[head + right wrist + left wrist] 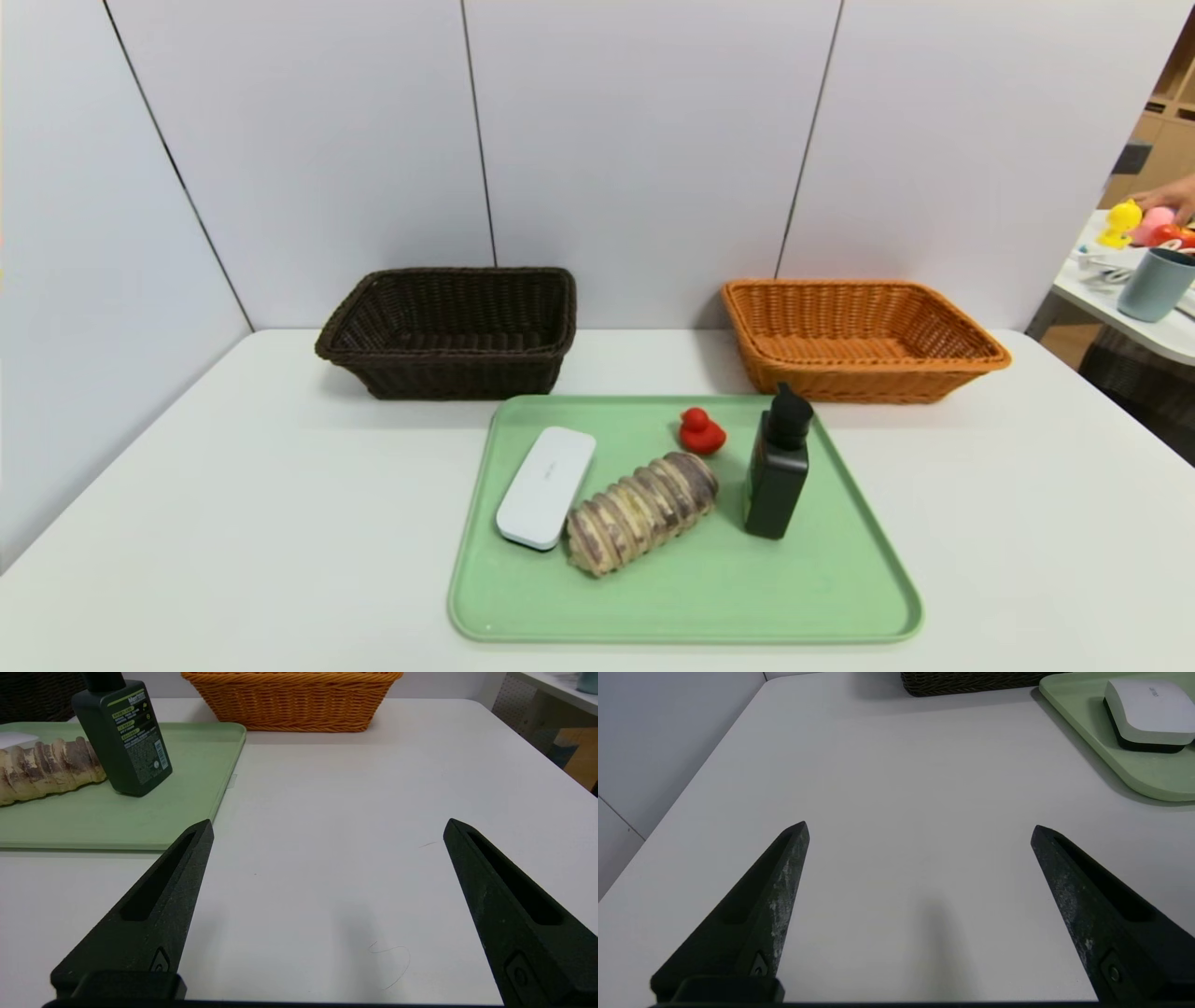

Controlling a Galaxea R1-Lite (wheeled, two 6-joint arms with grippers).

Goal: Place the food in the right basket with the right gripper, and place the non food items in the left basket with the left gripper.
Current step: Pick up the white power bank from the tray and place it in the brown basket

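Note:
A green tray (pixel 822 597) lies mid-table. On it are a white flat case (pixel 546 485), a ridged brown-and-cream bread roll (pixel 642 511), a small red duck toy (pixel 700 431) and an upright dark green pump bottle (pixel 777 467). Behind the tray stand a dark brown basket (pixel 453 331) on the left and an orange basket (pixel 859 338) on the right. Neither arm shows in the head view. My left gripper (pixel 920 828) hangs open over bare table, short of the tray (pixel 1153 777) and the case (pixel 1146 711). My right gripper (pixel 328 826) is open too, over bare table beside the tray (pixel 140 826), with the bottle (pixel 124 742) and roll (pixel 46 767) off to its side.
Grey wall panels (pixel 644 140) close in the back and left of the white table (pixel 233 485). A second table (pixel 1134 317) at the far right carries a grey cup (pixel 1156 285) and toys, with a person's hand (pixel 1167 196) over them.

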